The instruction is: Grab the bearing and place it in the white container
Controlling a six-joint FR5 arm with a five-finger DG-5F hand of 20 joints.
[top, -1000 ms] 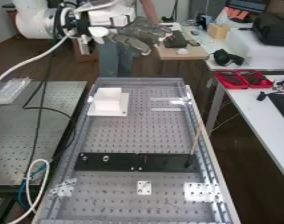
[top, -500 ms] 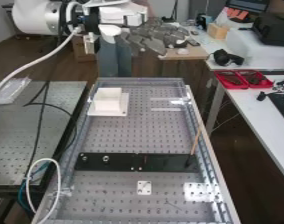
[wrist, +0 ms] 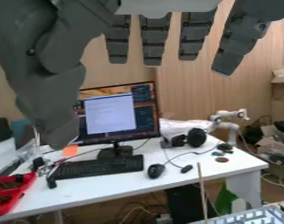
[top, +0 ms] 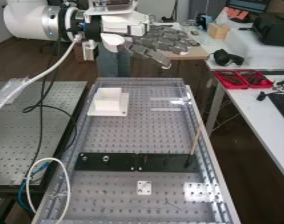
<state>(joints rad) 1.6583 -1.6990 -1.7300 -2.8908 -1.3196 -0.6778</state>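
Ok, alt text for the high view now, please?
Robot hand open and empty, high near the far end of a perforated bench. A white container stands at its far left; nearer, a dark strip lies crosswise, a small round part on its left, a thin stick leaning at its right.

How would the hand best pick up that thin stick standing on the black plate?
Probably by pinching the stick at its upper part, between thumb and fingers, from the high view's left. It is thin and stands up, its lower end at the black plate, while the bench's right rail runs close by on the other side.
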